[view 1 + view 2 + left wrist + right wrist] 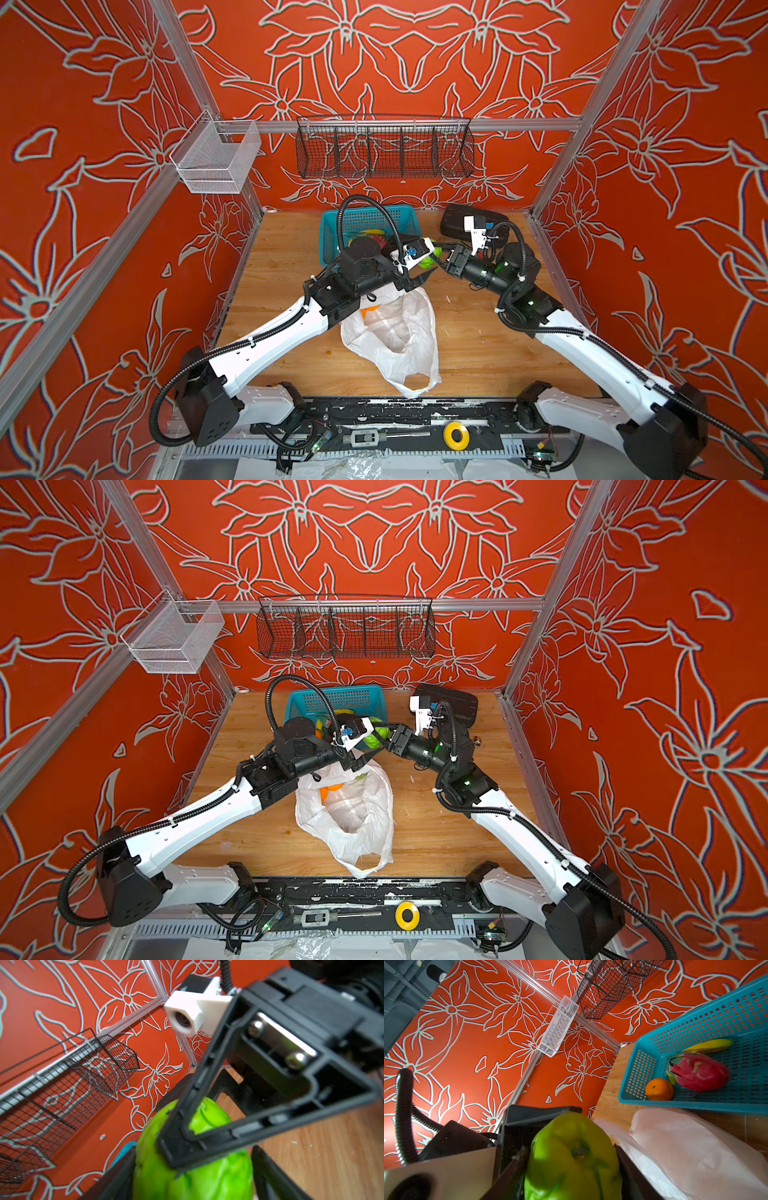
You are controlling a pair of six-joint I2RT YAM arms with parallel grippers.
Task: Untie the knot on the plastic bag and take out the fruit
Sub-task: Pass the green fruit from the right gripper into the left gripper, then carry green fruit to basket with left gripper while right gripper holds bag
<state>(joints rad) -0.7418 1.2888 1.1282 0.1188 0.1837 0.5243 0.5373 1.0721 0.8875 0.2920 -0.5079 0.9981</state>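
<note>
Progress: no knot shows; the bag lies slack on the bench from centre to 6 o'clock, its mouth gaping toward 12 o'clock; untying is judged done, removal partly done.

Item in hand: a green fruit is held off the bench at the 5 o'clock corner of the basket, just beyond the bag's mouth; the right pincer pinches it, one finger against each flank; the left pincer straddles the same fruit; whether it presses or stands spread cannot be told; a hand-over is judged under way.

Containers:
- Basket, at 12 o'clock: banana; dragon fruit; orange.
- Bag: second orange at its 11 o'clock edge, partly under the left arm; a green sliver beside it, possibly another fruit; deeper contents hidden by folds.
- Wall rack and mesh bin: nothing shows inside.

Remaining, as judged: set down the green fruit; take out the second orange and whatever else the bag hides.
</note>
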